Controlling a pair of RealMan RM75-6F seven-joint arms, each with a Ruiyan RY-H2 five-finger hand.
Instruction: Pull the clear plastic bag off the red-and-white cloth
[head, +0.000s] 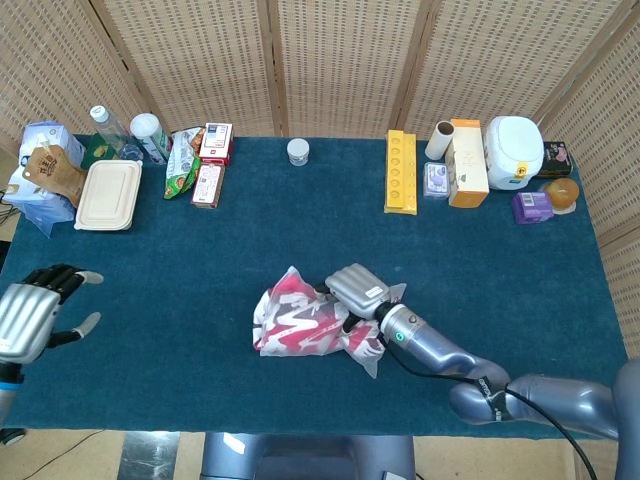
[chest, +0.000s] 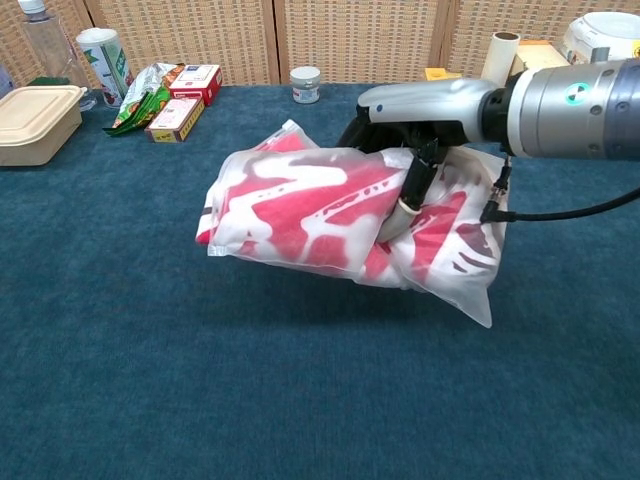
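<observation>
My right hand (chest: 415, 150) grips the limp, slippery plastic bag (chest: 300, 205) around its cloth (chest: 330, 195); I'd pinch film at the bundle's 4 o'clock corner, my left hand (head: 30, 315) open.

The right hand (chest: 415, 125) has just its fingers pressed into the clear plastic bag (chest: 340, 215): only one of its fingers (chest: 412, 190) shows against the film, and the fingertips behind it are hidden. How much of the red-and-white cloth (chest: 310, 205) those fingers catch cannot be told. In the head view the right hand covers the bag's top just under its fingers. The left hand (head: 30, 312) is cut by that view's left edge, and the chest view misses it. Labels on the boxes along the counter (head: 180, 290) are too small to read.
</observation>
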